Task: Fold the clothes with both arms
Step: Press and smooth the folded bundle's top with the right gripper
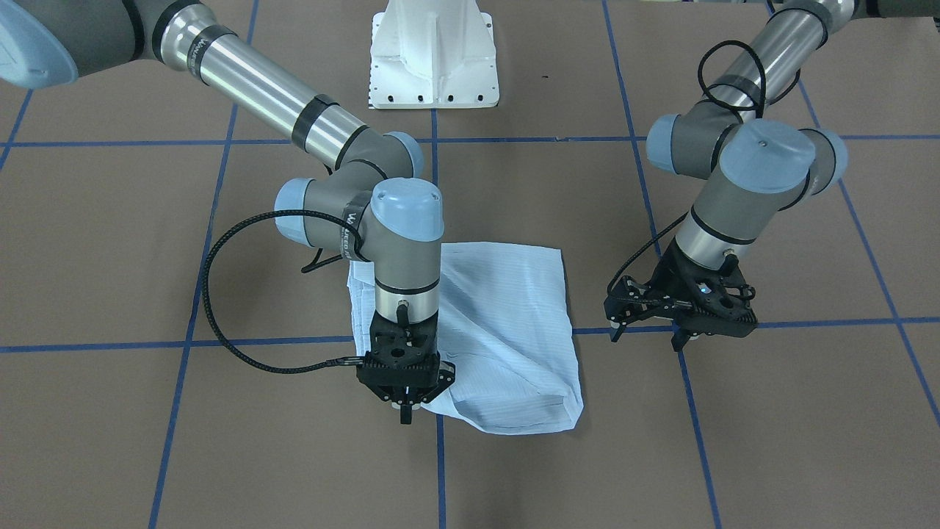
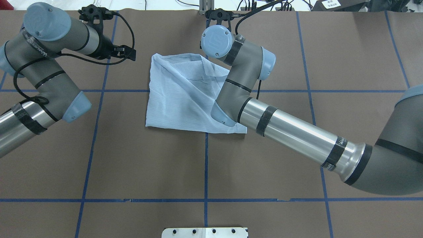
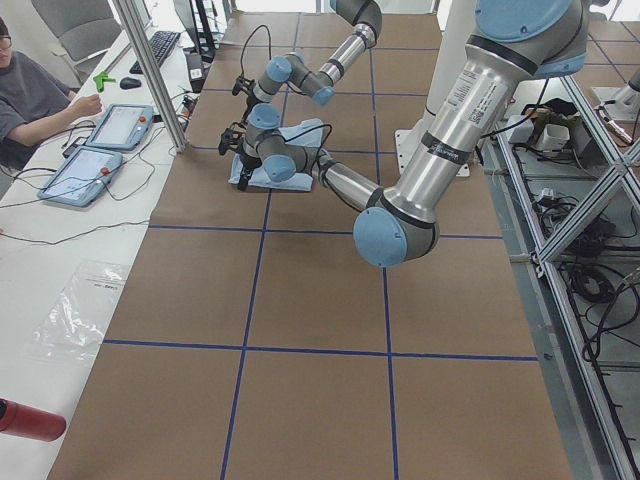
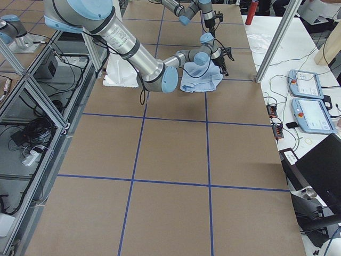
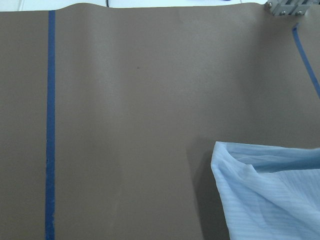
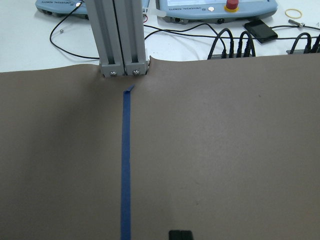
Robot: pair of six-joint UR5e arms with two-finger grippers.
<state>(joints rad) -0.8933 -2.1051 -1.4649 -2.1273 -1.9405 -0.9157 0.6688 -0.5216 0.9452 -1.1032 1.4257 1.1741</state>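
Pale-blue shirt [image 1: 507,323] lies folded into a rough square on the brown desk [image 1: 110,242], near the desk's middle line and on the side away from the white pedestal [image 1: 433,59]. Its fabric is finely striped and crinkled. A diagonal crease crosses the top layer, and in the overhead view one fold at the far edge stands loosely open. A blue tape line [image 1: 220,342] of the desk's grid runs under it.

The right hand [image 1: 406,413] points down at a slant toward the shirt's far corner on the robot's right side. Its fingers are together, and the right wrist view shows the fingertips [image 6: 180,235] closed with no cloth between them. Whether they touch the desk cannot be told. The right arm [image 2: 290,132] reaches over the shirt, its wrist joints covering part of the fabric in the overhead view.

The left hand [image 1: 648,336] sits just beside the shirt's opposite edge without touching it, its fingers spread apart with nothing between them. The left wrist view shows only a corner of the shirt, low on the right. The left arm [image 2: 43,82] bends in from the desk's side.

A person [image 3: 30,100] sits at a white side table with two control panels [image 3: 100,145].
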